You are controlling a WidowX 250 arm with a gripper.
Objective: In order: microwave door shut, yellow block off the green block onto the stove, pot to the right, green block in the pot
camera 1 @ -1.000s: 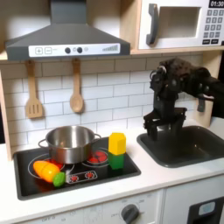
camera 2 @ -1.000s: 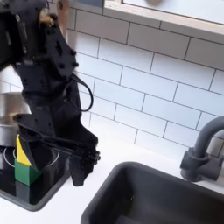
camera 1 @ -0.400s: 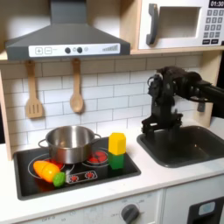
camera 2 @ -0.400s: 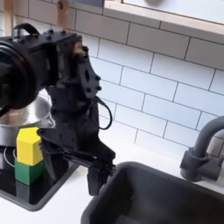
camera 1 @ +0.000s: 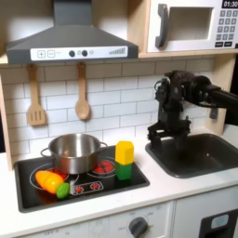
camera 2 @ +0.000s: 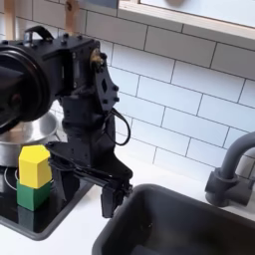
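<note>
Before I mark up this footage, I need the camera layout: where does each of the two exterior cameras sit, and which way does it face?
First exterior view: in front of the toy kitchen, facing the tiled back wall; shows the microwave door, stove and pot, with the arm and gripper over the sink.
Second exterior view: raised and close at the sink, facing the tiled back wall, with the stove at the left edge; the arm looms large, gripper hanging.
Shared: the yellow block stacked on the green block.

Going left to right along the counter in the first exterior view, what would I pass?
Orange and yellow toy food → steel pot → yellow block stacked on green block → robot's hand → sink.
</note>
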